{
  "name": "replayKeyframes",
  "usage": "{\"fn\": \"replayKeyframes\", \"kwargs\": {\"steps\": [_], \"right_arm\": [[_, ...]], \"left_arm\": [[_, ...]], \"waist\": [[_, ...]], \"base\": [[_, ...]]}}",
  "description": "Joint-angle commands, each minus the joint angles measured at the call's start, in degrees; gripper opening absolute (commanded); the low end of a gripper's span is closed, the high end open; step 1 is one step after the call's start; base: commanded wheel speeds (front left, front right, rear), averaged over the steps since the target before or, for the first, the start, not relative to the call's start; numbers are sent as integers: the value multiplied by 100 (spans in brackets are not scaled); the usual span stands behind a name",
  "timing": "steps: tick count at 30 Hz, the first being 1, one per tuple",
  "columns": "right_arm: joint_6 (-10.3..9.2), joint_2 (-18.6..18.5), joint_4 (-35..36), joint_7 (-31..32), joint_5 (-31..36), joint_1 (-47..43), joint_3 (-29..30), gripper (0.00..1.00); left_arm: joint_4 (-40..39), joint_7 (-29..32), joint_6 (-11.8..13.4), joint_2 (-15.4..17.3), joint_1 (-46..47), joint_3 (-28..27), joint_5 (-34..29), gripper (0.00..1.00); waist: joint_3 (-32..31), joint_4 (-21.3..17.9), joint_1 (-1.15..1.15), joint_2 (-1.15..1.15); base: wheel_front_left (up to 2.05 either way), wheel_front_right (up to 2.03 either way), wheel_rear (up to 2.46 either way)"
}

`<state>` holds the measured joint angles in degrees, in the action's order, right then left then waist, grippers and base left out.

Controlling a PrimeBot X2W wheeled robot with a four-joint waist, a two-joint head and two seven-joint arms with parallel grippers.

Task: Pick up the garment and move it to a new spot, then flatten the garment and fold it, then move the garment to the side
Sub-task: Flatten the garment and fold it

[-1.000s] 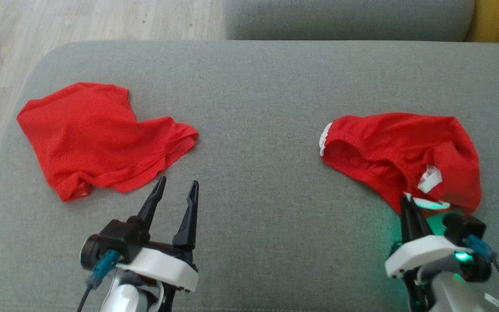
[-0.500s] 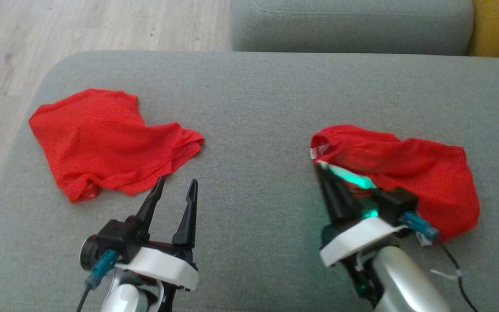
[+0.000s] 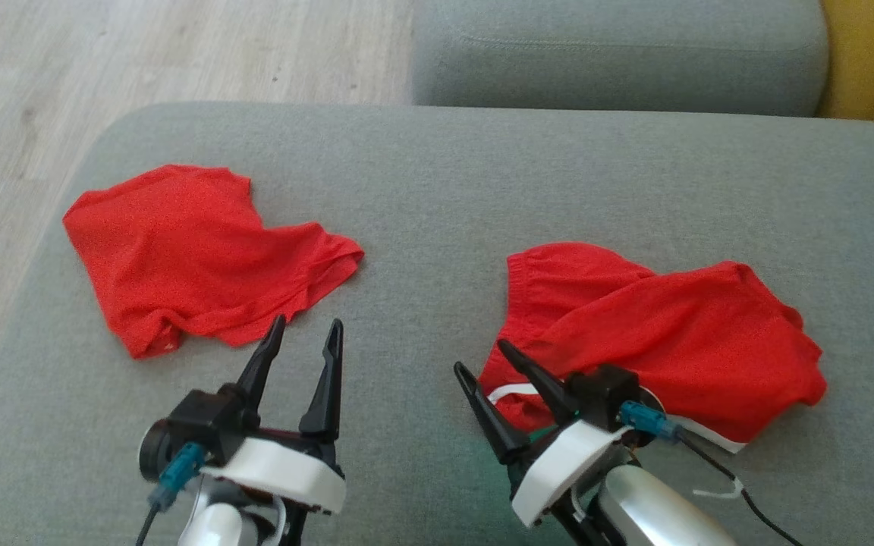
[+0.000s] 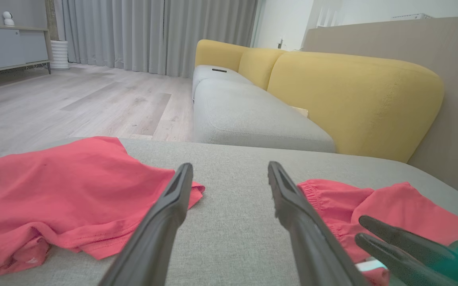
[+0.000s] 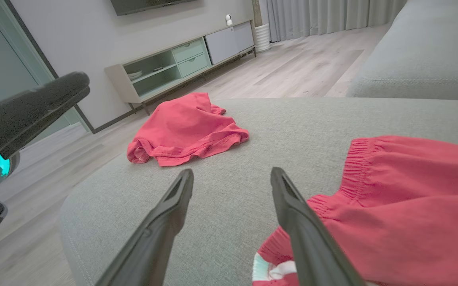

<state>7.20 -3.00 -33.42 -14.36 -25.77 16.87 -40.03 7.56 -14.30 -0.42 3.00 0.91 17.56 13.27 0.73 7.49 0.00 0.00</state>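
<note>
By the red garment (image 3: 657, 334), right hand (image 3: 480, 356) spread wide, angled left

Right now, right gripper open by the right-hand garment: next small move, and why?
Probably draw the right gripper back off the near edge of the right garment and move right: its jaws are open and empty at that edge, and the cloth lies bunched with a flap folded over.

Bare cushion (image 3: 437, 189) lies open toward 12 o'clock between the left garment (image 3: 187, 258) at 10 and right garment (image 3: 672, 334) at 2.
</note>
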Motion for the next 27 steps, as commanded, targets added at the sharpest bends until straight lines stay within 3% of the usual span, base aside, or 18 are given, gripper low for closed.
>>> {"fn": "replayKeyframes", "kwargs": {"steps": [1,7,13,19,22,27], "right_arm": [[29,13,141,-63,40,89,-16,100],[29,13,397,-63,422,-330,674,100],[29,13,1174,-63,997,-997,2143,100],[29,13,1936,-63,1150,-1648,3483,100],[29,13,2035,-63,1104,-1908,3835,100],[29,13,1952,-63,1043,-2040,3946,100]], "left_arm": [[-173,-70,30,-13,98,-203,38,100],[-238,-70,67,-13,92,-209,78,100],[-347,-70,86,-13,126,-243,90,100],[-455,-70,104,-13,115,-260,159,100],[-475,-70,105,-13,86,-230,192,100],[-467,-70,120,-13,52,-178,209,100]], "waist": [[-49,-61,0,0],[-118,-296,0,0],[-136,-542,0,0],[-132,-775,0,0],[-128,-869,0,0],[-111,-948,0,0]], "base": [[0,0,0],[0,0,0],[0,0,0],[0,0,0],[0,0,0],[0,0,0]]}}
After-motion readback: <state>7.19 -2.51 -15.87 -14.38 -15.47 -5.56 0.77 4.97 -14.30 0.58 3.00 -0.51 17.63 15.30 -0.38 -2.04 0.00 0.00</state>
